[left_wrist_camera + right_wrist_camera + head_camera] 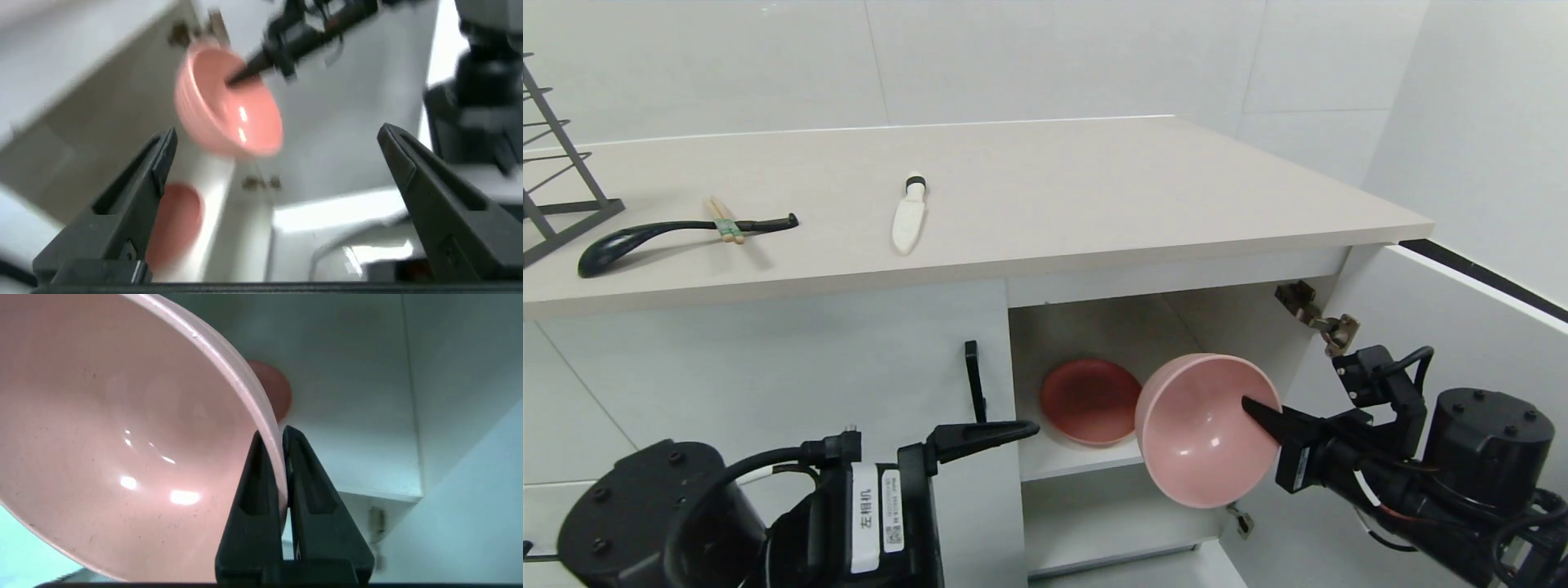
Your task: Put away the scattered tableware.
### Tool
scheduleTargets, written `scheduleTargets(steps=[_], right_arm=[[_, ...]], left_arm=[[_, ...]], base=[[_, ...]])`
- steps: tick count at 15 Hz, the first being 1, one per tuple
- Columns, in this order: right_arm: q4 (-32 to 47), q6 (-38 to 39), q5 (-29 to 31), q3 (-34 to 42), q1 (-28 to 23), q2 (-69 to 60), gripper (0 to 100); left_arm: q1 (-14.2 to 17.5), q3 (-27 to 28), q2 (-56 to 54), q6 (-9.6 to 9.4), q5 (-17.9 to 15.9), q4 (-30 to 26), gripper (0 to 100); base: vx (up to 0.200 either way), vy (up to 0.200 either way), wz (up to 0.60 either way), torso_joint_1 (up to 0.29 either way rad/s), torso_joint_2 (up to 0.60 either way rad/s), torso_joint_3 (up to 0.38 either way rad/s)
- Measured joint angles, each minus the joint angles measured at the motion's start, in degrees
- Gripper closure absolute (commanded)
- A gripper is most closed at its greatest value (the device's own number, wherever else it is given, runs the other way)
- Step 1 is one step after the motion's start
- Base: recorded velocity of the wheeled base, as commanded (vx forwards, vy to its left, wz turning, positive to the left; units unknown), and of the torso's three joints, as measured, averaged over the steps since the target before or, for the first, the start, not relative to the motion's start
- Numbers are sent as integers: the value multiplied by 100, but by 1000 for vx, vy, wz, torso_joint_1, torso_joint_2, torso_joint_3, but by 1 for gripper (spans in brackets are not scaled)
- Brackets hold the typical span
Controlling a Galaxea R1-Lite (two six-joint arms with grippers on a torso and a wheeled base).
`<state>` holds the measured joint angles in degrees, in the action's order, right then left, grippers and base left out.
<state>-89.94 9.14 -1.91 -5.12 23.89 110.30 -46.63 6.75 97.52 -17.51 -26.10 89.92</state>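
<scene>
Right claw (pixel 276 449) clamped on rim of pink bowl (pixel 122 441) (tilted, before open cabinet (pixel 1094 327)), left claw (pixel 278 135) wide

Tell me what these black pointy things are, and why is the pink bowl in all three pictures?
It is a robot with two arms, and the black pointy things are its hands. The big picture comes from a camera on its head, looking down at a kitchen counter and an open cupboard. The other two pictures come from cameras on its wrists, one on each arm, so you see each hand up close. The right hand pinches the rim of the pink bowl and holds it in front of the cupboard, where a red plate sits on a shelf. The left hand is open and holds nothing. On the counter lie a black ladle, a pair of chopsticks and a small white knife, waiting to be put away.
</scene>
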Motion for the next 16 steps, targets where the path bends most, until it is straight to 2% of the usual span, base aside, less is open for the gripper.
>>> scheduleTargets(steps=[6,11,13,15,16], right_arm=[[0,167,-7,-184,215,199,100],[2,169,-9,-874,258,998,100],[2,166,-11,-1409,247,1448,100],[2,158,-16,-1714,240,1765,100],[2,158,-18,-1814,234,1908,100]], left_arm=[[578,-631,-419,-15,-74,2,0],[757,-668,-657,0,-56,2,0],[757,-673,-750,87,-48,2,0],[761,-675,-811,284,16,2,0],[761,-675,-825,423,205,2,0]], base=[[0,0,0,0,0,0],[0,0,0,0,0,0],[0,0,0,0,0,0],[0,0,0,0,0,0],[0,0,0,0,0,0]])
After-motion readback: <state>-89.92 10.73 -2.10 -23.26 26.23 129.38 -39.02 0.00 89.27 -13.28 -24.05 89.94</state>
